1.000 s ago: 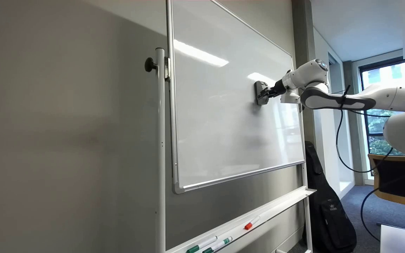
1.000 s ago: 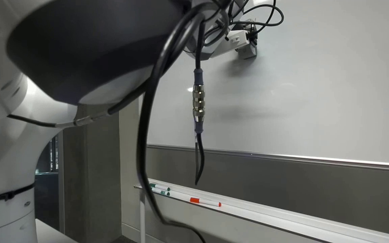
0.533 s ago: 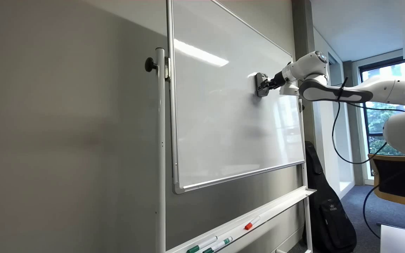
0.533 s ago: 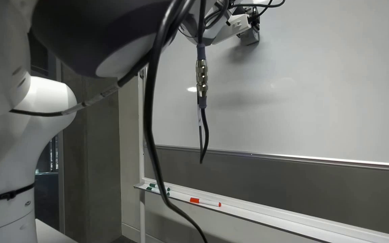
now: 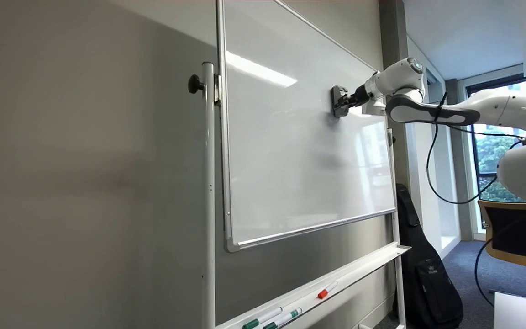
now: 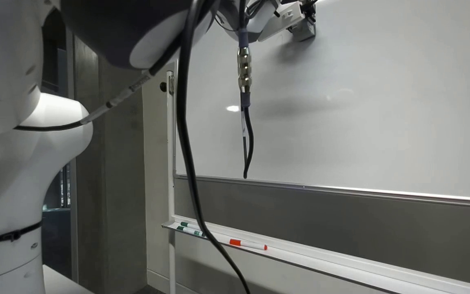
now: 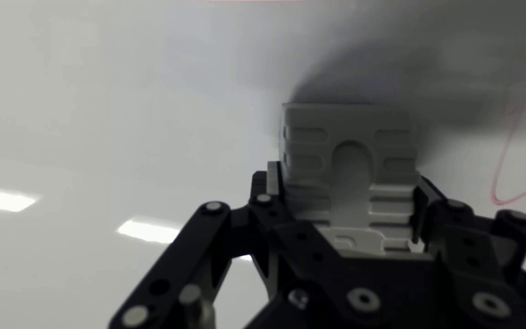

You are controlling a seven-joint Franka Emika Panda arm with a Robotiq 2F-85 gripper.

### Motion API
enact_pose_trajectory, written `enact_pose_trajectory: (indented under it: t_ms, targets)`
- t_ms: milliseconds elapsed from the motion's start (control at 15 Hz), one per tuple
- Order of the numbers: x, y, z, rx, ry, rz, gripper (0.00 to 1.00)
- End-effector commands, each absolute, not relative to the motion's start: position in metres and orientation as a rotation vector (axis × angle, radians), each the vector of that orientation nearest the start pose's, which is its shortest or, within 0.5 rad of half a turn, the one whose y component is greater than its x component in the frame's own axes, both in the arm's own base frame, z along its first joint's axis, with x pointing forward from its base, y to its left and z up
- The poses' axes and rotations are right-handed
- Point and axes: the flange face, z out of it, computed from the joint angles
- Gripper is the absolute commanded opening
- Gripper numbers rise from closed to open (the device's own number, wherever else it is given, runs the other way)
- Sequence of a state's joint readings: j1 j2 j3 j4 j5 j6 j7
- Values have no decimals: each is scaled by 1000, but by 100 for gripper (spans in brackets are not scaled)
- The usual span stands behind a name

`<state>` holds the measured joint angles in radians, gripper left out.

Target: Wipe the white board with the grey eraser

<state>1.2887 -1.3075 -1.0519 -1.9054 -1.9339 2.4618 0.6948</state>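
Note:
The white board (image 5: 286, 160) stands upright on a frame and shows in both exterior views. Pressed against its upper right part, or very near it, is the grey eraser (image 5: 337, 101). In the wrist view the ribbed back of the eraser (image 7: 352, 160) faces me. My gripper (image 7: 349, 185) is shut on it, one black finger on each side. A red line (image 7: 500, 180) marks the board to the right of the eraser, and a faint red stroke runs along the top edge. In an exterior view the eraser (image 6: 304, 30) is partly hidden by the wrist.
Under the board runs a tray (image 5: 363, 267) with a red-capped marker (image 5: 327, 290) and green-capped markers (image 5: 263, 318). A black cable (image 6: 184, 122) hangs from the arm. A dark instrument bag (image 5: 427, 274) leans behind the stand, and a chair (image 5: 518, 233) stands at the right.
My gripper has moved upward along the board with the eraser held in it. The arm and its hanging cable have risen too. Markers and tray are where they were.

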Motion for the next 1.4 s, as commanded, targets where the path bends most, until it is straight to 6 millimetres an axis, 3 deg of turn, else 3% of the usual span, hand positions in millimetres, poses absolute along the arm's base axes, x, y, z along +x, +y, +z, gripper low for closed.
enact_pose_trajectory:
  t_ms: [0,800,1000,1333]
  targets:
    - [496,-283,656,-2558,254,-2163,38]
    - [495,-310,505,-2675,284,-1879,38]
    - [495,-306,497,-2674,288,-1859,38]
    - [500,-273,513,-2651,217,-1882,38]
